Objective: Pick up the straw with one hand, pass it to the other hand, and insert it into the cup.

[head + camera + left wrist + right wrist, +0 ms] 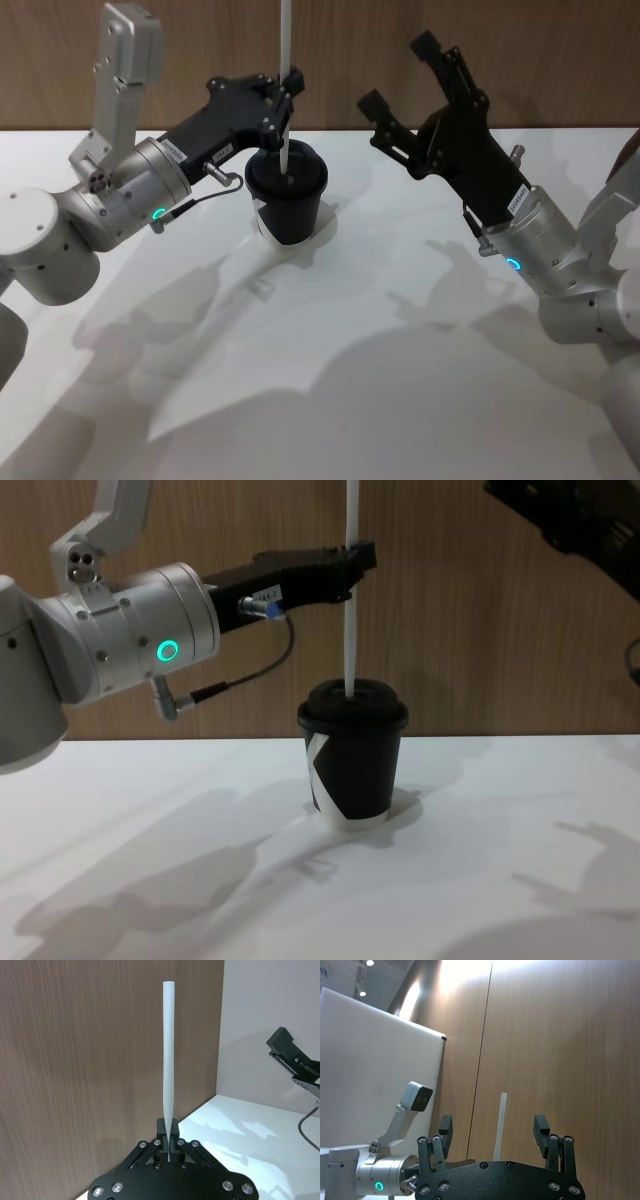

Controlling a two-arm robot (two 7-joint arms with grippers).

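Straw (351, 610), which I judged light, thin and easily crushed, stood upright with its tip at the cup (353, 765) lid, pinched mid-length by my left end effector (352, 560), while the right end effector (400, 75) hung open, empty.

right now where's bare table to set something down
Bare table lies in front of the cup, and between the cup and the open right tool. Crowded above the lid, where the left tool grips the straw.
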